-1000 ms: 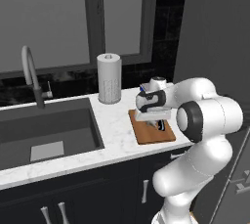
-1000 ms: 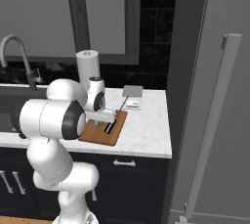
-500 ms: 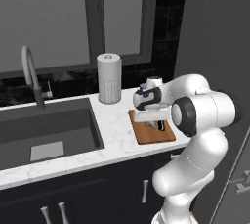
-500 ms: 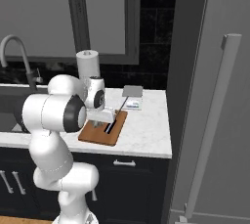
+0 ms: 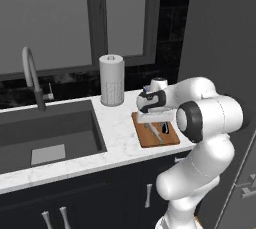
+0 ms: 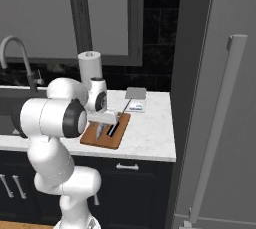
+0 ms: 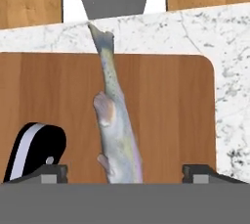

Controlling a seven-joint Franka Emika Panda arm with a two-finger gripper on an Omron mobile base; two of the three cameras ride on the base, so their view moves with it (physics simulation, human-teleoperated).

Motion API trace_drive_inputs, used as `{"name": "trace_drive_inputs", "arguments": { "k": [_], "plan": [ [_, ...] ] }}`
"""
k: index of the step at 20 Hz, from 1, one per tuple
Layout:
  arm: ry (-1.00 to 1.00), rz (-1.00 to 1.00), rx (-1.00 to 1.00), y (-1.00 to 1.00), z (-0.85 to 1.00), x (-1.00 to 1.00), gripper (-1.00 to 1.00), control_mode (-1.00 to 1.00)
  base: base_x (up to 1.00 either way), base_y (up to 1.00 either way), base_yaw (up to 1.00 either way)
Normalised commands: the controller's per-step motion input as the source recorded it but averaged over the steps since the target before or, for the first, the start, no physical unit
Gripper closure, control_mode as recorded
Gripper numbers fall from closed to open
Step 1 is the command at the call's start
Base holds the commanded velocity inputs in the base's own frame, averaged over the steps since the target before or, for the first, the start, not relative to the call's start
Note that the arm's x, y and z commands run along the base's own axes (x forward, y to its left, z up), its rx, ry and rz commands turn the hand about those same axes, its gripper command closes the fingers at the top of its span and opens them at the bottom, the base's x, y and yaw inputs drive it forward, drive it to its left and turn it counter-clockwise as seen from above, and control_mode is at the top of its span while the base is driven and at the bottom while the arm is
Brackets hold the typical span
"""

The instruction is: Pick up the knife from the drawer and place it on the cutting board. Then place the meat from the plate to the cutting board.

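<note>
Gripper (image 7: 125, 171): in my hand view the two finger tips stand wide apart at the bottom edge, with the meat running between them; the jaws are apart and I see no pad touching the meat. The same gripper (image 5: 156, 119) hangs low over the board in the left base view.

Meat (image 7: 114, 125): a long, fish-like, greyish piece lying flat on the cutting board (image 7: 171, 115), its tail end lying just within the board's edge.

Knife (image 7: 35, 149): the black handle end lies on the board beside the meat, near one finger tip. In the right base view the knife (image 6: 114, 125) shows as a dark strip along the board (image 6: 106, 133).

Plate: a small flat item (image 6: 135, 99) sits on the counter beyond the board, too indistinct for me to confirm it as the plate.

Task state (my judgement): both items appear to rest on the board, so what remains is a clean retreat.

Risk 1: if I lift off at a slant, a finger tip could catch the meat and drag it toward the edge it lies near.

Risk 2: a sideways drift toward the knife handle could nudge it and spin the blade off the board.

Risk 3: the arm's elbow (image 5: 207, 118) hangs well clear of the tall dark panel (image 5: 225, 33), so only a wide swing may strike it.
</note>
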Motion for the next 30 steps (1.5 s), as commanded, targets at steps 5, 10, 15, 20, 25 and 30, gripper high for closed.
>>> {"name": "trace_drive_inputs", "arguments": {
  "k": [5,10,15,20,25,30],
  "plan": [
    [-0.07,0.00,-0.04,0.02,0.56,-0.17,-1.00,-1.00,0.00,0.00,0.00],
    [-0.12,0.00,-0.09,0.38,1.00,-0.45,-1.00,-1.00,0.00,0.00,0.00],
    [-0.14,0.00,-0.17,0.79,1.00,-0.54,-1.00,-1.00,0.00,0.00,0.00],
    [-0.02,0.00,-0.46,1.00,0.73,-0.58,-1.00,-1.00,0.00,0.00,0.00],
    [0.00,0.00,-0.46,0.83,0.21,-0.69,-1.00,-1.00,0.00,0.00,0.00],
    [0.00,0.00,-0.31,0.19,-0.08,-0.67,-1.00,-1.00,0.00,0.00,0.00]
  ]
}}
